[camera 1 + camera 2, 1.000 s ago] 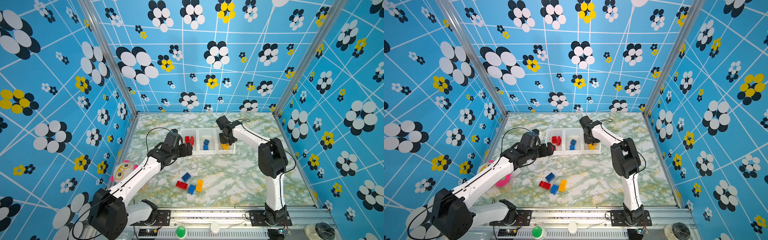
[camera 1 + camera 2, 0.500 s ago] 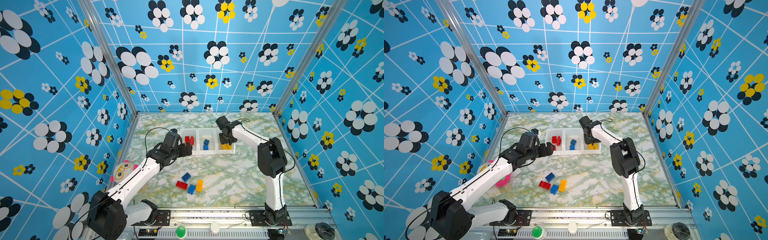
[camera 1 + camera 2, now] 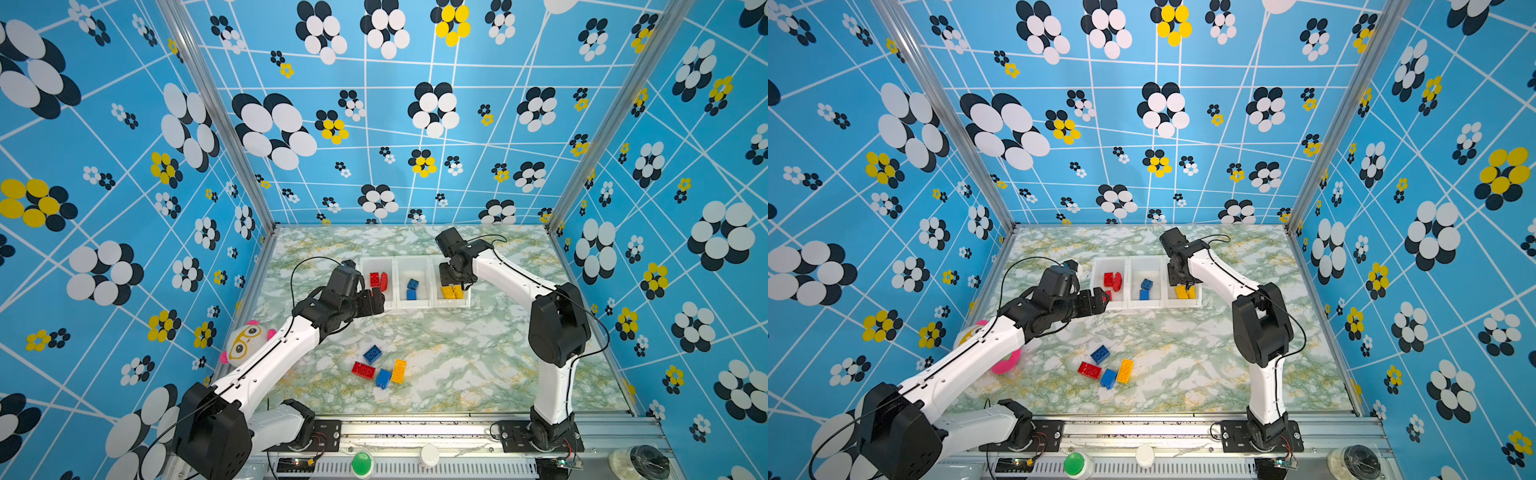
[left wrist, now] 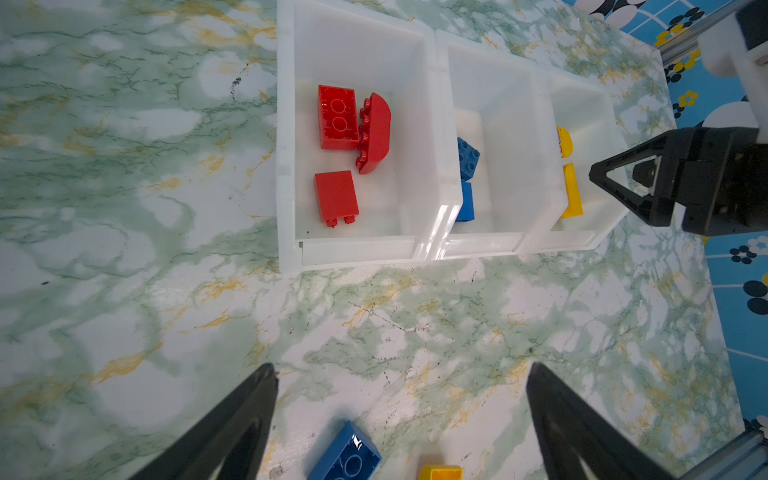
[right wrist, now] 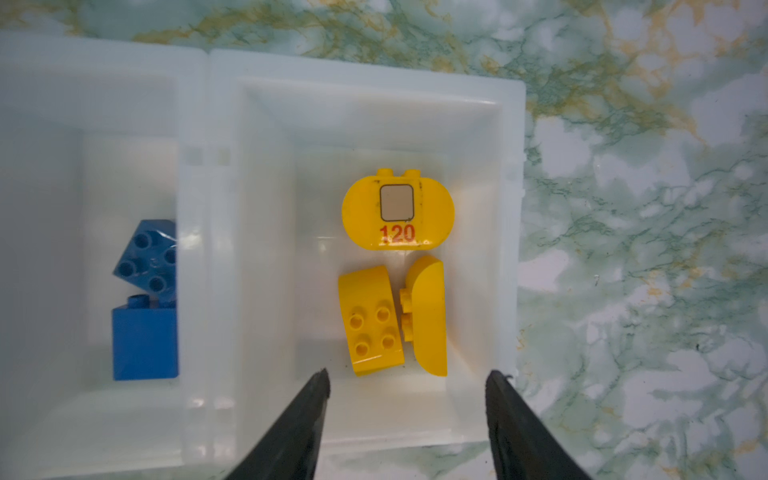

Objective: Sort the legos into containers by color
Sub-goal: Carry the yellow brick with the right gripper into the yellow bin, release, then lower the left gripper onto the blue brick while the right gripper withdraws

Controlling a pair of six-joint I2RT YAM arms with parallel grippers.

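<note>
Careful, your left gripper (image 4: 403, 365) and right gripper (image 5: 409, 376) both gape empty, yet a wall of the containers (image 5: 509, 208) sits just outside one right jaw, so swinging sideways could drag them.

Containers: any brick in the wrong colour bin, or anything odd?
No missorts: the red bin, blue bin and yellow bin each hold one colour. A rounded red brick lies on its side. Four loose legos lie on the table.
</note>
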